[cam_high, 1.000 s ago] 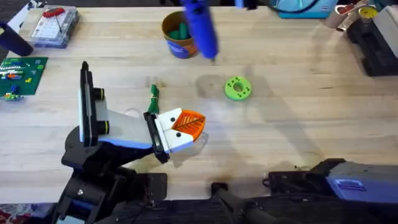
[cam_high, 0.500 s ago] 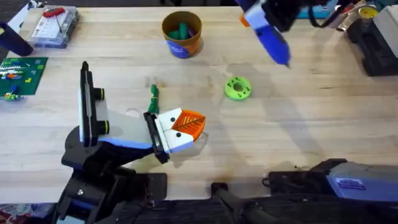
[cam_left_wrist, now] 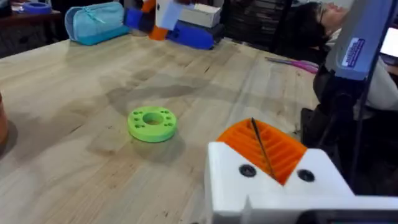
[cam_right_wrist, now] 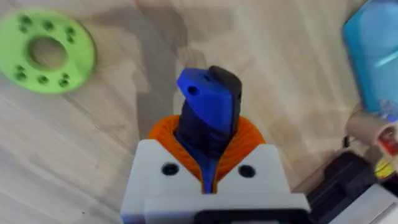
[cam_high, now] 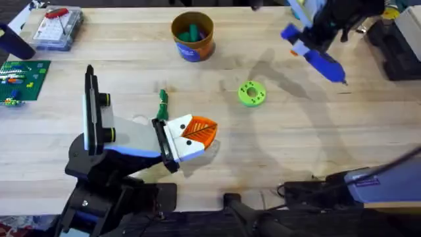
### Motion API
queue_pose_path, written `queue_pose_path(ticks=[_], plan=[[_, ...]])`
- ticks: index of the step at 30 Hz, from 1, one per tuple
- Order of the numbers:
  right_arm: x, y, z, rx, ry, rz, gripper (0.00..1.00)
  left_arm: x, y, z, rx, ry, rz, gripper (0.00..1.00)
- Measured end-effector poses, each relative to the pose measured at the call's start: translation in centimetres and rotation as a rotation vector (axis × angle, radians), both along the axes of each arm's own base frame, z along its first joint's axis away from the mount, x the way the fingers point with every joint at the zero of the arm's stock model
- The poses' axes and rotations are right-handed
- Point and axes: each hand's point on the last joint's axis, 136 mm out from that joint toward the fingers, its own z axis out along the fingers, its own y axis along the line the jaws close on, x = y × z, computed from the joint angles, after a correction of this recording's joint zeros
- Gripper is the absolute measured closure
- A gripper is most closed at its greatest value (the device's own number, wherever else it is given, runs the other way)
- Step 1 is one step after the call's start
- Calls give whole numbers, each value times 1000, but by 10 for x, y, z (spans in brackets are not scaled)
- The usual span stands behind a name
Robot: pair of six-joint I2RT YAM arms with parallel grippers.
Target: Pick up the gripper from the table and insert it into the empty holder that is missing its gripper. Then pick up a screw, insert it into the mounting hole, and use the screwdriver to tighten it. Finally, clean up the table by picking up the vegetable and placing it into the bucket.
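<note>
We are carrying the screwdriver (cam_high: 320, 58) at the table's (cam_high: 283, 151) far right, right fingers (cam_right_wrist: 211, 134) clamped on it; left fingers' state unclear. Next: setting it down, then the vegetable (cam_high: 162, 104), near the holder (cam_high: 163, 139).

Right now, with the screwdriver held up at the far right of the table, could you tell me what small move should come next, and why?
Probably lower it to the bare table and let go: the right gripper is shut on the screwdriver, held above the wood, and the vegetable lies outside the bucket.
</note>
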Motion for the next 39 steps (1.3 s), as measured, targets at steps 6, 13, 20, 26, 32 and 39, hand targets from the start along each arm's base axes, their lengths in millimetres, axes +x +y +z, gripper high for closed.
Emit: queue_pose_path(ticks=[6,13,20,26,32,39], plan=[[9,-35,-52,-55,90,3,952,0,0,0,0,0,0,992],[14,-37,-85,-96,151,107,952,0,0,0,0,0,0,992],[12,-37,-122,-104,236,139,944,0,0,0,0,0,0,992],[12,-38,-128,-109,252,145,948,0,0,0,0,1,0,964],[17,-39,-122,-113,224,129,273,0,0,0,0,0,0,103],[16,-28,-86,-82,145,102,6,6,2,3,-4,-15,37,15]])
